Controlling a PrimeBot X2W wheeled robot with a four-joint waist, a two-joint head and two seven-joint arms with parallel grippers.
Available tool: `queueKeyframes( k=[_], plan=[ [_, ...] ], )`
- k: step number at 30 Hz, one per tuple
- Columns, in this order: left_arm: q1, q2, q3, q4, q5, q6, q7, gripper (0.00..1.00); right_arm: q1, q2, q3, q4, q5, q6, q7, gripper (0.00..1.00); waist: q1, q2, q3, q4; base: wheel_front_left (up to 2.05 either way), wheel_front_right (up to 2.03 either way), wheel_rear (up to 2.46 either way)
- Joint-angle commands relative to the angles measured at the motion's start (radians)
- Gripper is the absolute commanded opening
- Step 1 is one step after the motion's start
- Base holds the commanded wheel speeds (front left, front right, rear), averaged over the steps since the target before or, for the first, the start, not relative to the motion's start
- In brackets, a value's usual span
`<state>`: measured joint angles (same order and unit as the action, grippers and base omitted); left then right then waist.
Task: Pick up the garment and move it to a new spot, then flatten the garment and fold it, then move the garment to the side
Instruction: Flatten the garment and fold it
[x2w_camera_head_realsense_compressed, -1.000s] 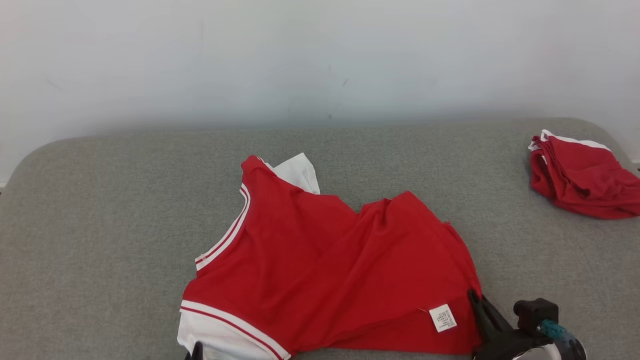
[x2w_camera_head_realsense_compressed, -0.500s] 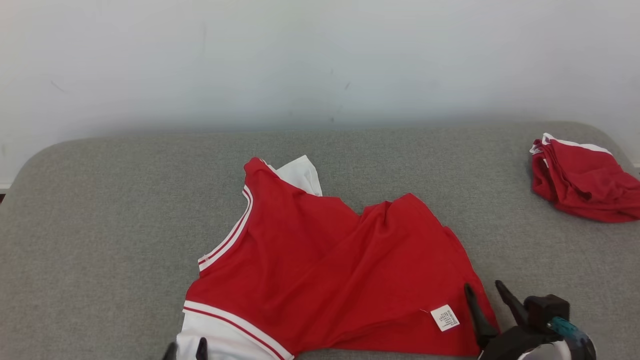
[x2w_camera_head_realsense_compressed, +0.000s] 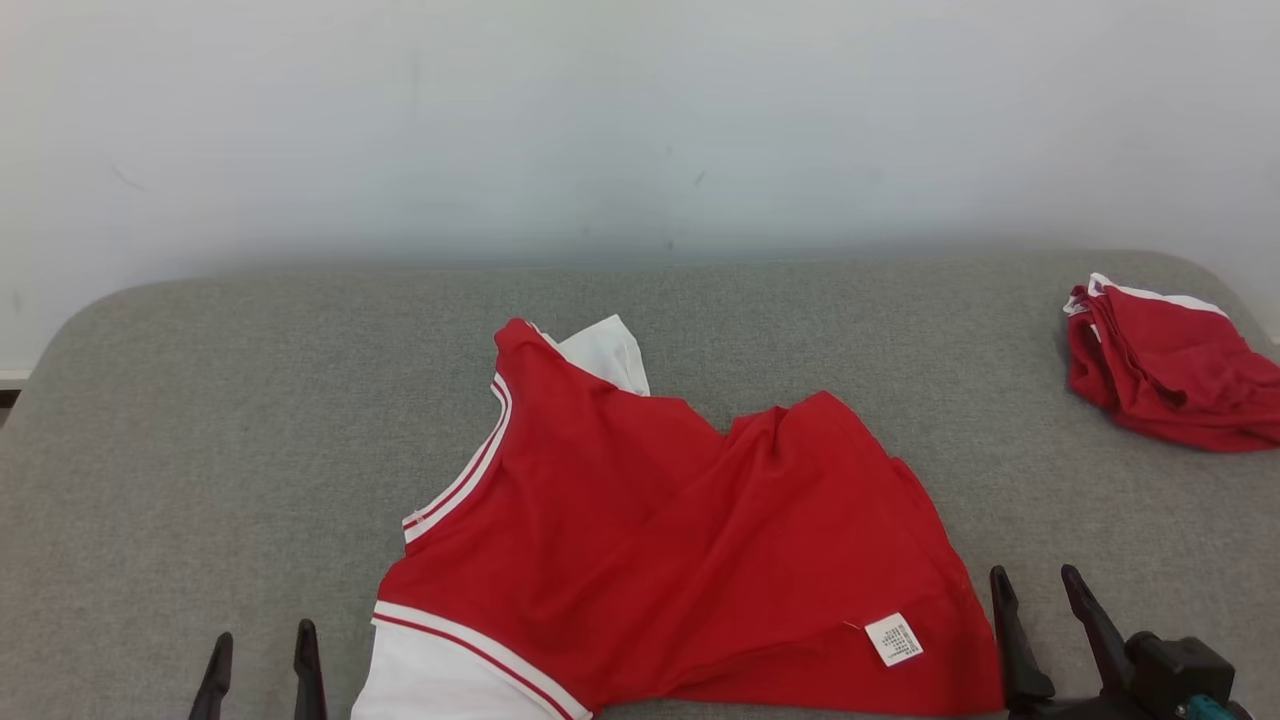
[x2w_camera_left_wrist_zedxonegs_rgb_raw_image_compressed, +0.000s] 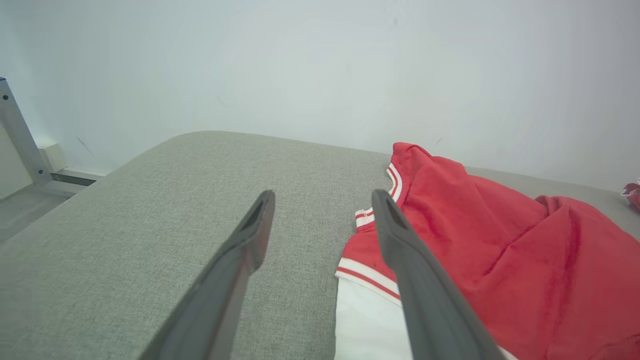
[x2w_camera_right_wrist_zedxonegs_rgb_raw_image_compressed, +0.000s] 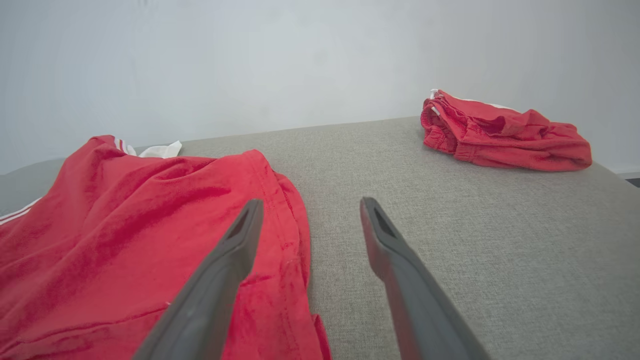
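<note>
L gripper (x2w_camera_head_realsense_compressed: 262, 640) sits at the near edge of the worktop (x2w_camera_head_realsense_compressed: 200, 400), jaws wide, empty, just left of the garment (x2w_camera_head_realsense_compressed: 680, 540)'s white near sleeve (x2w_camera_head_realsense_compressed: 430, 680). R gripper (x2w_camera_head_realsense_compressed: 1034, 580) same: jaws wide, empty, just right of the hem corner by the care label (x2w_camera_head_realsense_compressed: 893, 640).

Garment lies mid-worktop, close to the near edge, collar to the L, hem to the R. Looks placed at its new spot, so flatten is next imo.

Not flat yet: ridge runs thru the mid body, far hem edge is bunched, far sleeve (x2w_camera_head_realsense_compressed: 605, 355) is half tucked under.

Suggest:
- Come in low and pinch both layers at each near corner.
- Pull L/R apart w/ light tension, then drag toward the near edge to kill the ridge.
- Sort the far sleeve after.

Thin knit, prob re-wrinkles if yanked. Stay clear of the folded red pile (x2w_camera_head_realsense_compressed: 1170, 380) at the far R corner.
</note>
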<state>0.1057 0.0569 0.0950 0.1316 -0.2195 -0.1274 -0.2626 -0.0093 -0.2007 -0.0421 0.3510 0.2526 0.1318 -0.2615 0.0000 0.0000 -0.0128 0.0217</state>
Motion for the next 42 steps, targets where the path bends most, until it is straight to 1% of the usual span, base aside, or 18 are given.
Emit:
queueKeyframes(
  k=[1, 6, 9, 13, 17, 21, 28, 29, 35, 41, 42],
  plan=[
    [0.016, -0.003, 0.003, -0.009, 0.012, 0.003, -0.003, 1.0, 0.019, 0.009, -0.005, -0.012, -0.005, -0.003, -0.004, 1.0, 0.0, 0.0, -0.001, 0.002, 0.0, 0.0, 0.0],
    [0.029, -0.006, 0.018, -0.051, 0.031, 0.009, -0.003, 1.0, 0.063, 0.048, -0.029, -0.08, -0.026, -0.003, -0.004, 1.0, 0.0, 0.0, -0.003, 0.002, 0.0, 0.0, 0.0],
    [0.042, -0.007, 0.019, -0.053, 0.045, 0.019, -0.003, 1.0, 0.079, 0.057, -0.036, -0.101, -0.032, -0.003, -0.004, 1.0, 0.0, 0.0, -0.002, 0.001, 0.0, 0.0, 0.0],
    [0.049, -0.007, 0.002, -0.038, 0.068, 0.017, -0.003, 1.0, 0.084, 0.059, -0.035, -0.105, -0.038, -0.003, -0.004, 1.0, 0.0, 0.0, -0.001, 0.0, 0.0, 0.0, 0.0],
    [0.035, -0.007, -0.014, -0.011, 0.077, 0.012, -0.003, 1.0, 0.056, 0.044, -0.022, -0.085, -0.047, -0.003, -0.004, 1.0, 0.0, 0.0, 0.004, 0.001, 0.0, 0.0, 0.0],
    [0.012, 0.001, -0.029, 0.023, 0.072, 0.005, -0.003, 1.0, 0.02, 0.024, 0.005, -0.035, -0.045, -0.003, -0.002, 1.0, 0.0, 0.0, 0.01, -0.001, 0.0, 0.0, 0.0],
    [-0.055, 0.03, -0.102, 0.181, 0.035, -0.004, -0.003, 1.0, -0.067, -0.012, 0.06, 0.099, -0.022, -0.003, 0.008, 1.0, 0.0, 0.0, 0.034, 0.003, 0.0, 0.0, 0.0],
    [-0.055, 0.03, -0.102, 0.181, 0.035, -0.004, -0.003, 1.0, -0.067, -0.012, 0.06, 0.099, -0.022, -0.003, 0.008, 1.0, 0.0, 0.0, 0.034, 0.003, 0.0, 0.0, 0.0],
    [-0.118, 0.061, -0.2, 0.31, -0.016, -0.003, -0.003, 1.0, -0.129, -0.023, 0.109, 0.197, -0.004, -0.003, 0.009, 1.0, 0.0, 0.0, 0.056, 0.007, 0.0, 0.0, 0.0],
    [-0.181, 0.081, -0.268, 0.43, -0.081, -0.003, -0.003, 1.0, -0.166, -0.029, 0.14, 0.26, 0.017, -0.003, 0.005, 1.0, 0.0, 0.0, 0.068, 0.015, 0.0, 0.0, 0.0],
    [-0.193, 0.078, -0.274, 0.451, -0.102, -0.003, -0.003, 1.0, -0.171, -0.03, 0.145, 0.267, 0.021, -0.003, 0.004, 0.64, 0.0, 0.0, 0.069, 0.017, 0.0, 0.0, 0.0]
  ],
)
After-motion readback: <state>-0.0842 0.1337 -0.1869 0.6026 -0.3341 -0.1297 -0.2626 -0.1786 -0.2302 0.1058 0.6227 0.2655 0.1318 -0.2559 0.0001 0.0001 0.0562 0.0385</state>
